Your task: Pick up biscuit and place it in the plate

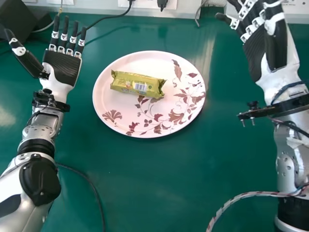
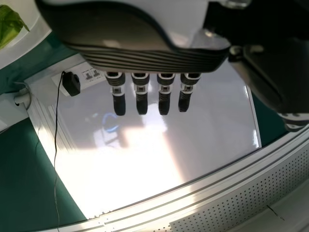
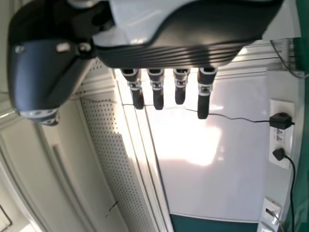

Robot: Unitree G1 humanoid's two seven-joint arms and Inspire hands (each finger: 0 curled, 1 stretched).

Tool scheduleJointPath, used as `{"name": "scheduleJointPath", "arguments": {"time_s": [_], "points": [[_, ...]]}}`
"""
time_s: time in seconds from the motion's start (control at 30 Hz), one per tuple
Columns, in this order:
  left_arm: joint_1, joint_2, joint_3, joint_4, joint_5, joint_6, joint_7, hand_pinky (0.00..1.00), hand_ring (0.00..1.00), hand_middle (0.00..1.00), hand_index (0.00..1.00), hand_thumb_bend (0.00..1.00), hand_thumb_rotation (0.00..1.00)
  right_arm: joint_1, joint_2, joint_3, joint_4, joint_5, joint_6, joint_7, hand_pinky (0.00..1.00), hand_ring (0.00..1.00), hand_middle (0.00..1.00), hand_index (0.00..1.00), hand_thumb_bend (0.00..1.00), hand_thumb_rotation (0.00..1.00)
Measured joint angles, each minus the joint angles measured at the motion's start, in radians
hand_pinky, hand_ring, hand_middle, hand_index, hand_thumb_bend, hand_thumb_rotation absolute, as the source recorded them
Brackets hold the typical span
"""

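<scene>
**Green worktop (image 1: 159, 179) with plated biscuit (image 1: 137, 84)**

We find the biscuit lying in the plate (image 1: 104, 94), apart from the left robot hand (image 1: 62, 67) and right robot hand (image 1: 255, 53), both open. We judge it light, slippery-wrapped and crumbly, best pinched gently across its middle.

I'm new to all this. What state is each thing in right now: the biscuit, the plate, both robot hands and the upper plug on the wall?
Biscuit: wrapped, lying on the plate
Plate: face up, holding the biscuit
Left hand: open, empty
Right hand: open, empty
Upper plug: in its socket
</scene>
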Motion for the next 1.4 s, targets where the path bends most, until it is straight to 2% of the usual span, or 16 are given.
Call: {"name": "scheduleJointPath", "arguments": {"time_s": [0.1,0.27,0.4,0.6,0.77,0.87,1.0,1.13,1.23,1.33,1.4], "points": [[0.0,0.0,0.0,0.0,0.0,0.0,-0.001,0.84,0.97,1.0,1.0,1.0,0.93,0.01,0.018,-0.01,0.016,0.038,-0.025,0.003,0.83,0.93,1.0,1.0,0.81,0.67],[0.0,0.0,0.0,0.001,0.003,0.0,-0.01,0.85,0.97,1.0,1.0,1.0,0.93,0.025,0.036,-0.025,0.038,0.089,-0.058,0.011,0.84,0.93,1.0,1.0,0.81,0.66],[0.003,0.0,0.0,0.001,0.005,0.0,-0.018,0.8,0.95,1.0,1.0,1.0,0.92,0.04,0.06,-0.041,0.069,0.145,-0.086,0.025,0.84,0.93,1.0,1.0,0.81,0.67],[0.034,0.001,-0.003,-0.009,0.01,0.006,-0.027,0.8,0.95,1.0,1.0,1.0,0.91,0.058,0.113,-0.089,0.194,0.301,-0.094,0.11,0.82,0.9,0.98,1.0,0.83,0.62],[0.092,0.001,-0.017,-0.047,0.017,0.033,-0.057,0.85,0.94,1.0,1.0,1.0,0.94,0.128,0.159,-0.099,0.167,0.358,-0.106,0.124,0.82,0.91,0.98,1.0,0.83,0.65],[0.144,0.004,-0.022,-0.107,0.015,0.054,-0.087,0.85,0.92,1.0,1.0,1.0,0.92,0.2,0.197,-0.094,0.093,0.385,-0.103,0.116,0.82,0.92,0.98,1.0,0.84,0.64],[0.246,0.003,-0.037,-0.25,0.002,0.112,-0.123,0.89,0.95,1.0,1.0,1.0,0.88,0.342,0.252,-0.058,-0.029,0.42,-0.096,0.11,0.8,0.91,0.96,1.0,0.86,0.62],[0.356,0.006,-0.044,-0.385,-0.009,0.177,-0.131,0.93,0.98,1.0,1.0,1.0,0.89,0.492,0.311,0.002,-0.152,0.437,-0.086,0.098,0.81,0.9,0.94,1.0,0.87,0.66],[0.471,0.011,-0.049,-0.513,-0.045,0.225,-0.158,0.88,0.95,1.0,1.0,1.0,0.88,0.654,0.326,0.069,-0.267,0.447,-0.091,0.107,0.81,0.9,0.94,1.0,0.87,0.66],[0.595,0.017,-0.05,-0.643,-0.079,0.276,-0.174,0.8,0.91,1.0,1.0,1.0,0.83,0.84,0.357,0.144,-0.363,0.456,-0.138,0.144,0.79,0.89,0.93,0.99,0.88,0.66],[0.672,0.032,-0.048,-0.704,-0.095,0.303,-0.186,0.79,0.91,1.0,1.0,1.0,0.82,0.947,0.354,0.194,-0.398,0.464,-0.171,0.17,0.8,0.89,0.94,0.99,0.88,0.66]]}}
